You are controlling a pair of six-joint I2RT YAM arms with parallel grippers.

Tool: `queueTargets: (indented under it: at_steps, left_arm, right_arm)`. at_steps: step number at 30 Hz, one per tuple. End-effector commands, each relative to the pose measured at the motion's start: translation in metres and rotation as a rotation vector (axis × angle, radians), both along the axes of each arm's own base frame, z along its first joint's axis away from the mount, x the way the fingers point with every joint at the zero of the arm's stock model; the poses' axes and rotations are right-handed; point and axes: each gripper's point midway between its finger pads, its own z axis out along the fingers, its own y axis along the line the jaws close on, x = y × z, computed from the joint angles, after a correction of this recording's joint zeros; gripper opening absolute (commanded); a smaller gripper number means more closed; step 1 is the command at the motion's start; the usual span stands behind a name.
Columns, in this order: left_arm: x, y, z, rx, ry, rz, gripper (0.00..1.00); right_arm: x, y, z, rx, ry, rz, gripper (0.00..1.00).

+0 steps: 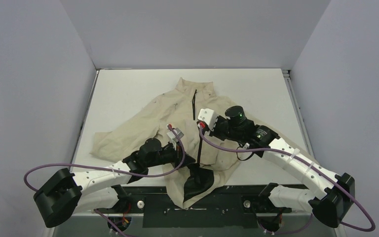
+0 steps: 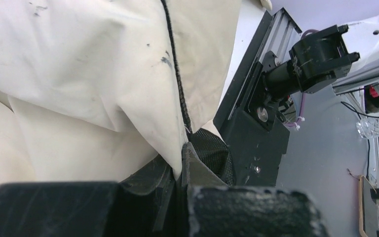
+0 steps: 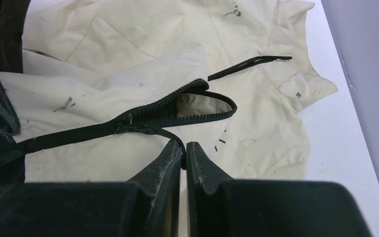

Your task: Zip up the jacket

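Observation:
The beige jacket (image 1: pixel 148 121) lies flat on the white table (image 1: pixel 123 84), collar at the far side. Its black zipper (image 1: pixel 194 104) runs down the middle. My right gripper (image 1: pixel 202 129) is shut on the zipper pull (image 3: pixel 177 139), right beside the slider (image 3: pixel 134 124). Behind the slider the teeth are joined; ahead of it the two rows (image 3: pixel 212 101) spread apart toward the collar (image 3: pixel 276 59). My left gripper (image 2: pixel 185 165) is shut on the jacket's bottom hem (image 2: pixel 177 153) next to the zipper (image 2: pixel 176 74). The hem's black mesh lining (image 2: pixel 213 153) is folded out there.
The lower hem hangs over the table's near edge, black lining (image 1: pixel 197 183) showing above the black base rail (image 1: pixel 187 207). The right arm's base (image 2: pixel 318 54) and the rail (image 2: pixel 249 94) lie close beyond the hem. Grey walls enclose the table on three sides.

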Motion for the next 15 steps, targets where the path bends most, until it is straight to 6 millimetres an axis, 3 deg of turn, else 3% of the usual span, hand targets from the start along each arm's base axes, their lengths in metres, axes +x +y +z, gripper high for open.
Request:
queueTargets:
  at_steps: [1, 15]
  left_arm:
    - [-0.018, 0.005, -0.016, 0.053, 0.045, -0.058, 0.00]
    - [-0.024, 0.011, -0.022, 0.070, 0.094, -0.036, 0.00]
  right_arm:
    - [0.048, -0.014, 0.058, 0.083, -0.205, -0.208, 0.00]
    - [0.088, -0.037, 0.072, 0.115, -0.263, -0.502, 0.00]
